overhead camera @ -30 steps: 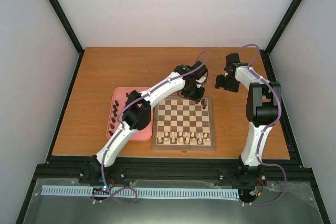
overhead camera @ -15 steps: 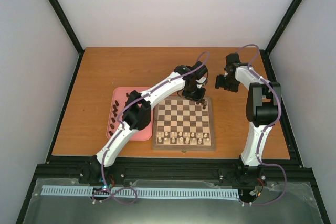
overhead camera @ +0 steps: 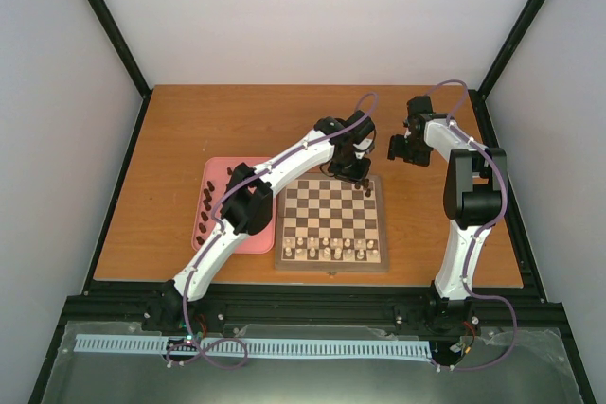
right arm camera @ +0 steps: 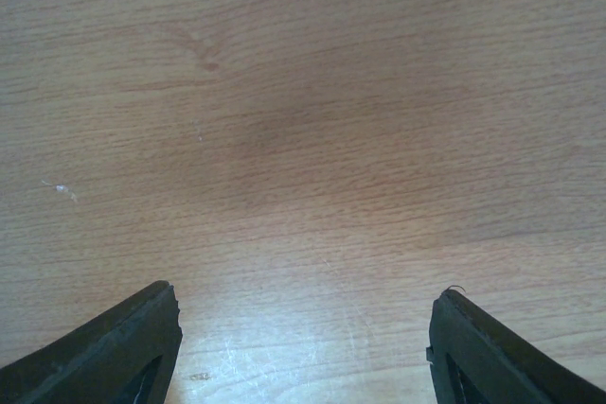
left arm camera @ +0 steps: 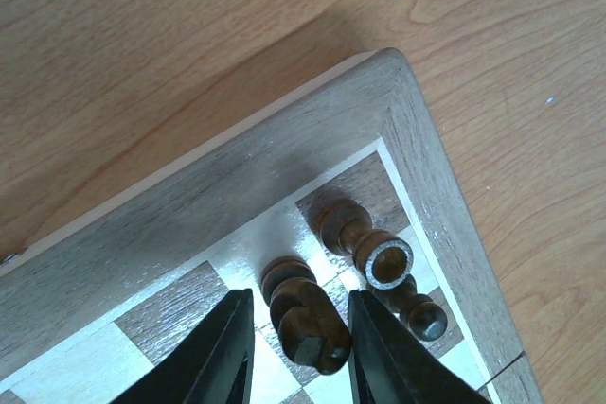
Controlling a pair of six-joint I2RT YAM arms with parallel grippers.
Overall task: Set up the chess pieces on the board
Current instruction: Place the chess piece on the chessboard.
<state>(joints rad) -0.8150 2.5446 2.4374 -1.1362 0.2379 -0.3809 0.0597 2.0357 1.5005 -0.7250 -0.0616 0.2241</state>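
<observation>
The wooden chessboard (overhead camera: 331, 265) lies mid-table; its far right corner fills the left wrist view (left arm camera: 237, 177). There a dark rook (left arm camera: 365, 243) stands on the corner square, a dark pawn (left arm camera: 421, 314) in front of it, and a dark knight (left arm camera: 301, 314) on the square beside the rook. My left gripper (left arm camera: 298, 347) straddles the knight, narrowly open, with a gap showing on the left side. From above it hovers over that corner (overhead camera: 352, 175). Several dark pieces (overhead camera: 205, 210) lie on the pink tray (overhead camera: 220, 172). My right gripper (right arm camera: 303, 347) is open and empty over bare table (overhead camera: 398, 149).
Cream-white pieces (overhead camera: 331, 250) fill the board's two near rows. The pink tray sits left of the board, under my left arm's elbow. Black frame posts and white walls enclose the table on three sides.
</observation>
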